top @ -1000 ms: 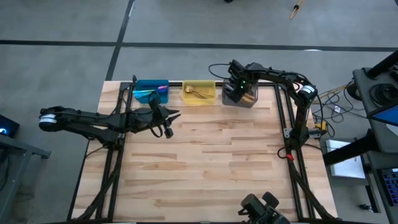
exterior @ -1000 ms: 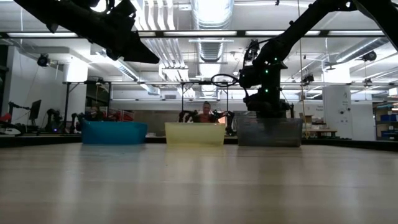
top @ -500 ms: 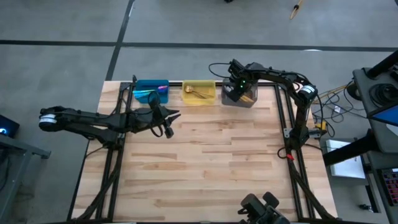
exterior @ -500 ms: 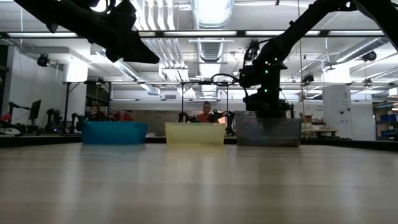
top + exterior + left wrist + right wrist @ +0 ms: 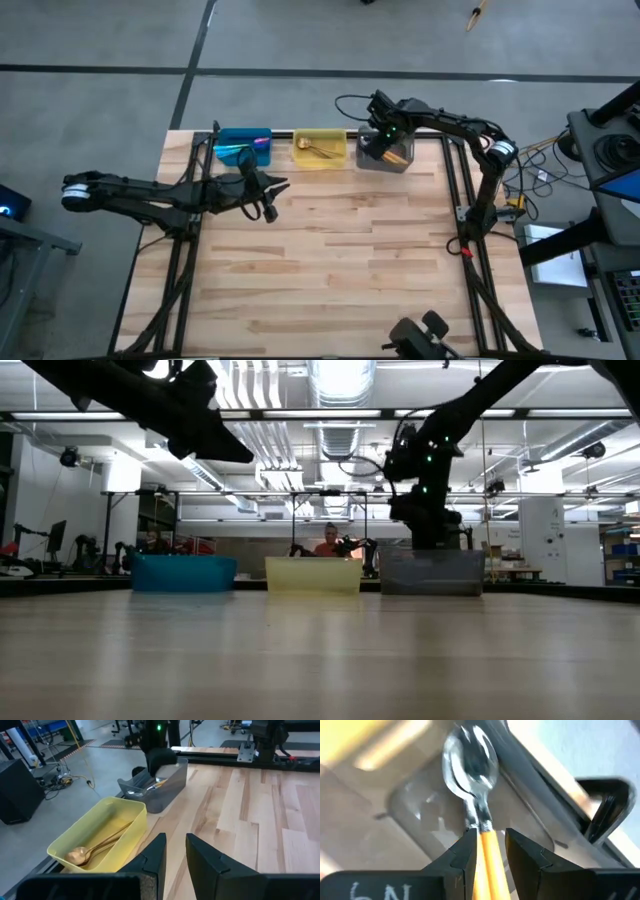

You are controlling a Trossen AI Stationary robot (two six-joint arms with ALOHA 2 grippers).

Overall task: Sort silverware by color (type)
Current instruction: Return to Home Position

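Note:
My right gripper (image 5: pixel 488 840) hangs over the gray bin (image 5: pixel 385 157) at the table's far edge and is part open, holding nothing. Spoons with silver bowls (image 5: pixel 471 757) and orange handles lie in that bin. Gold spoons (image 5: pixel 95 847) lie in the yellow bin (image 5: pixel 320 150). A purple-blue spoon (image 5: pixel 260 144) shows in the blue bin (image 5: pixel 243 147). My left gripper (image 5: pixel 278 190) hovers, nearly shut and holding nothing, above the table's left half, just on the near side of the blue bin. My right gripper's two fingers stand apart above the spoons' orange handles, close to where the handles join the silver necks. The spoons lie below the fingers, on the gray bin's floor.
The three bins stand in a row along the far edge, blue, yellow, gray from left to right. The wooden table top (image 5: pixel 340 260) lies bare on their near side. A person (image 5: pixel 328 542) sits in the room beyond the table.
My right gripper has risen a little over the gray bin and drifted slightly toward the table's far edge, with nothing in it.

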